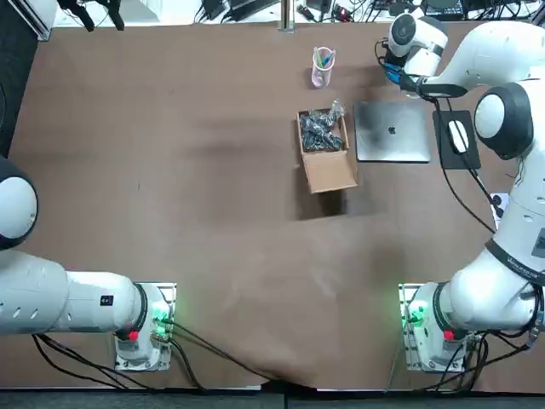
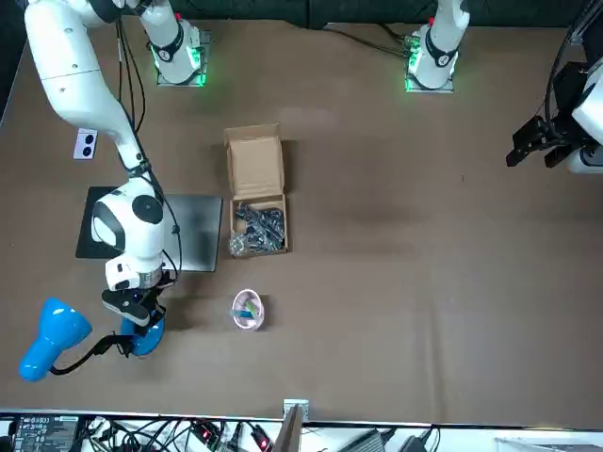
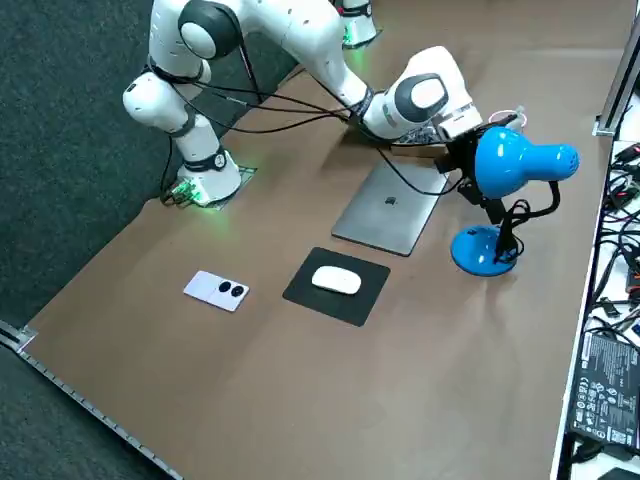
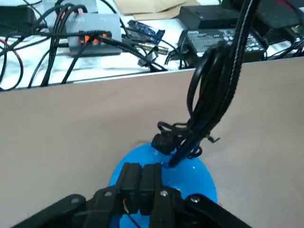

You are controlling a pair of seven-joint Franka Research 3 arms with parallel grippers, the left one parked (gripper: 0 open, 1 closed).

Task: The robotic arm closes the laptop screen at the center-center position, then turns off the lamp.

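- You are looking at the laptop (image 1: 392, 130) lying flat with its lid down, in the right half of the table (image 1: 170, 213) toward the far edge. The closing step looks done.
- The lamp (image 3: 500, 170) is standing just beyond the laptop, close to the far edge near the right corner. Its round base (image 4: 190, 180) is sitting flat, and its head (image 2: 52, 337) is leaning out on a thin bent neck (image 4: 223, 71).
- The right claw (image 4: 141, 166) is hanging directly over the base, its two fingers (image 4: 129, 178) pinched together with nothing between them. You cannot tell whether the tips are touching the base.
- You are probably dealing with a light lamp. The base looks like hard, smooth plastic that could slide or tip under a sideways shove, and the neck is likely to flex if bumped.
- You are better off pressing straight down on the base, where a switch is presumably sitting, though no button is showing. Keep clear of the neck and the cord (image 4: 166, 127) looping beside it.
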